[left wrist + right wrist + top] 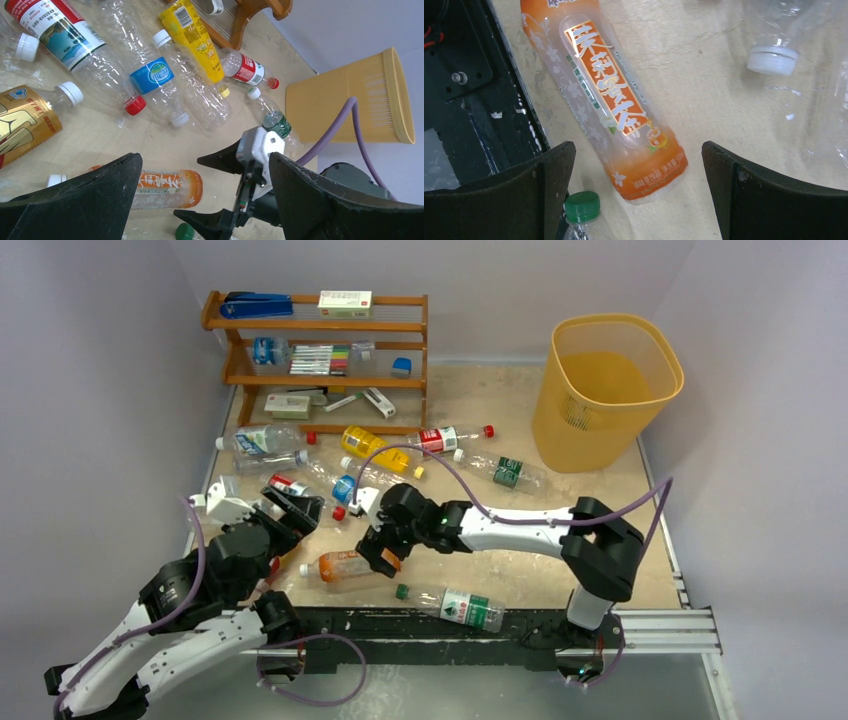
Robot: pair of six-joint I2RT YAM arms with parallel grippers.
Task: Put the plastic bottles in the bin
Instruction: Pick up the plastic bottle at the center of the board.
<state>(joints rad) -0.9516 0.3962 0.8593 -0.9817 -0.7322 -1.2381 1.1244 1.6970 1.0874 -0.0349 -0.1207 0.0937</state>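
Bottles (370, 472) lie scattered on the table (480, 400) between the rack (320, 325) and the arms, and none is in the bin (560, 430), which stands at the far right corner, well apart from both grippers. The orange bottle (614, 100) lies on its side right under the right gripper (636, 145), its base end between the wide-spread fingers, which do not touch it. A green-capped bottle (455, 605) lies just beside it, at the table's near edge. The left gripper (204, 157), jaws also wide apart and empty, hangs just left of the orange bottle, close to the main cluster of bottles.
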